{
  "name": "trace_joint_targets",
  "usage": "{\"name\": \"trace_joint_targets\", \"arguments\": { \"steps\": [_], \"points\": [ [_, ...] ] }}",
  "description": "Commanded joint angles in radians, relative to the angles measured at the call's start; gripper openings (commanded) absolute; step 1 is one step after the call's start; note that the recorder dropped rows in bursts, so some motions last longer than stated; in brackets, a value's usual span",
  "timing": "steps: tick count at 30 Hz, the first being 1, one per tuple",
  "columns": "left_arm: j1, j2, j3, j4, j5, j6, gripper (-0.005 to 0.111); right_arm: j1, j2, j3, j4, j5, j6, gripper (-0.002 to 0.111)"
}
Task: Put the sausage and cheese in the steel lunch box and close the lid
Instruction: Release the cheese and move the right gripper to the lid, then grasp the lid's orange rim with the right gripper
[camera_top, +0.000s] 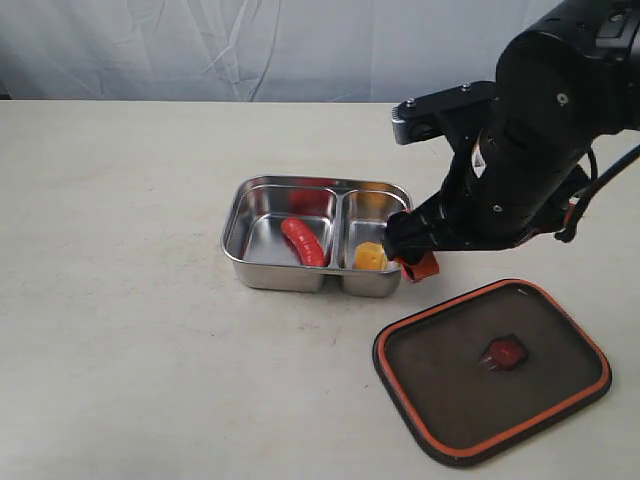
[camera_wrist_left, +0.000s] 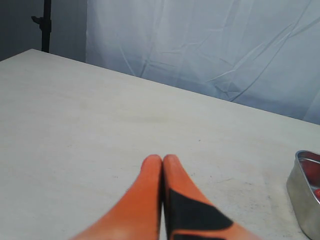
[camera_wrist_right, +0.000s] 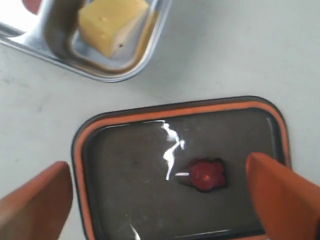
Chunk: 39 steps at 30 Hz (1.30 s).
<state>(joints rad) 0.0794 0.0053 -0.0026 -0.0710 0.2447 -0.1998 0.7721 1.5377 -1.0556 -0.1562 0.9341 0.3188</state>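
The steel lunch box (camera_top: 238, 222) stands on the table. The red sausage (camera_top: 303, 241) lies in its larger compartment and the yellow cheese (camera_top: 370, 258) in the smaller one. The dark lid (camera_top: 492, 368) with its orange rim lies flat on the table to the box's front right. My right gripper (camera_top: 415, 264) hovers between box and lid. In the right wrist view this gripper (camera_wrist_right: 156, 164) is open and empty over the lid (camera_wrist_right: 135, 190), near its red valve (camera_wrist_right: 206, 175), with the cheese (camera_wrist_right: 111, 22) beyond. My left gripper (camera_wrist_left: 162, 160) is shut and empty over bare table.
One corner of the lunch box (camera_wrist_left: 300, 195) shows at the edge of the left wrist view. A pale cloth backdrop (camera_top: 300, 45) hangs behind the table. The right arm's black body (camera_top: 540, 140) rises over the table's right side.
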Motion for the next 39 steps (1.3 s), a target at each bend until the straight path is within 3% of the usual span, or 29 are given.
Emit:
{"name": "trace_joint_targets", "arguments": {
  "steps": [1,5,6,12,17,25,31,39],
  "points": [
    [-0.002,-0.005,0.003,0.007,-0.013,0.000,0.000,-0.001,-0.009,0.004,0.054,-0.041,-0.050,0.062],
    [-0.002,-0.005,0.003,0.007,-0.013,0.000,0.000,-0.004,-0.009,0.002,0.022,-0.037,-0.044,0.009],
    [-0.002,-0.005,0.003,0.007,-0.013,0.000,0.000,-0.004,-0.012,0.000,-0.031,-0.037,-0.020,0.000],
    [-0.002,-0.005,0.003,0.007,-0.013,0.000,0.000,-0.021,-0.048,-0.009,-0.320,0.060,0.169,0.018],
    [-0.002,-0.005,0.003,0.007,-0.013,0.000,0.000,-0.137,-0.079,0.039,-0.237,0.055,0.090,0.033],
    [-0.002,-0.005,0.003,0.007,-0.013,0.000,0.000,-0.332,-0.071,0.161,0.036,-0.097,-0.145,0.034],
    [-0.002,-0.005,0.003,0.007,-0.013,0.000,0.000,-0.401,-0.006,0.206,0.097,-0.124,-0.219,0.051],
    [-0.002,-0.005,0.003,0.007,-0.013,0.000,0.000,-0.423,0.133,0.215,0.075,-0.195,-0.219,0.051]
  ]
}}
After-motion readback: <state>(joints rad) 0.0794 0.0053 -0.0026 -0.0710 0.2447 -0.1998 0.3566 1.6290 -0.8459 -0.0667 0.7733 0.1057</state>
